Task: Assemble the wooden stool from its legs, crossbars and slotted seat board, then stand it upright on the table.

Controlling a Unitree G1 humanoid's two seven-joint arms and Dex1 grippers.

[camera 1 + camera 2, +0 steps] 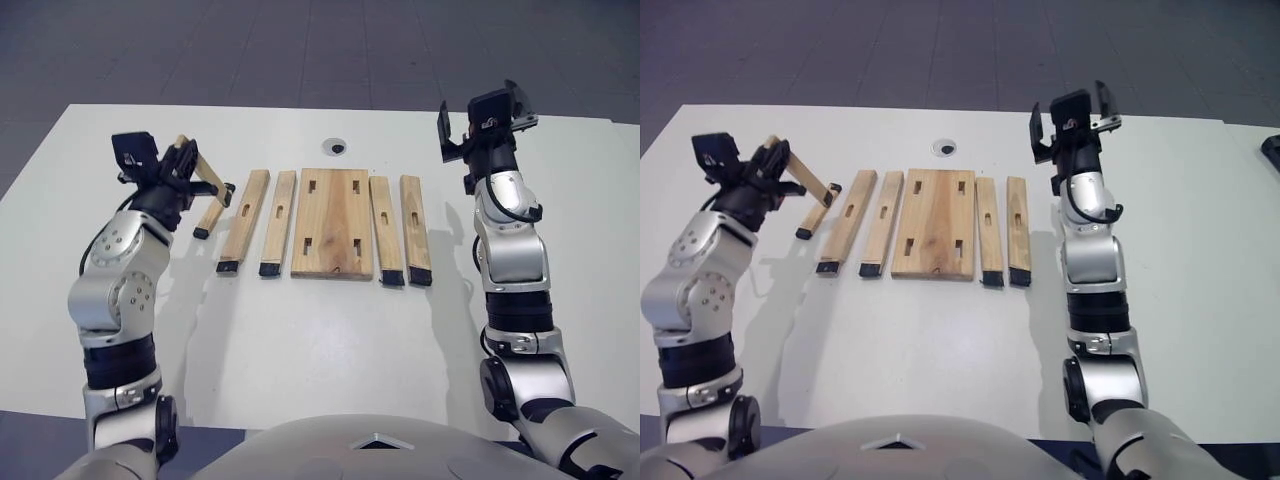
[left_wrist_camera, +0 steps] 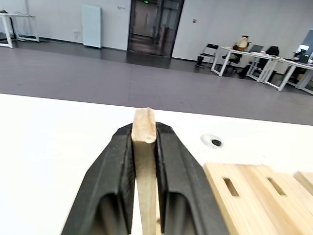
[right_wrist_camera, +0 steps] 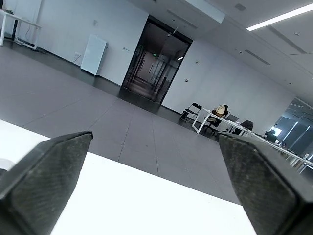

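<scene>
Nearest, the seat board (image 1: 333,222) lies flat on the desk (image 1: 320,340) between two pairs of legs (image 1: 245,220), every slot unfilled, so assembly looks barely begun. Beyond, the left claw (image 1: 183,163) pinches a tilted crossbar (image 1: 210,175), which next needs seating in a leg's slot. Farthest, the right claw (image 1: 482,115) hovers spread.

Pale bare-wood seat board (image 1: 333,223), black matt jaws, smooth white table (image 1: 300,340)

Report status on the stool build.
Left gripper shut on a crossbar, held above the table. Right gripper open, empty, raised. Seat board and four legs flat, unassembled. Nothing in the way.
</scene>
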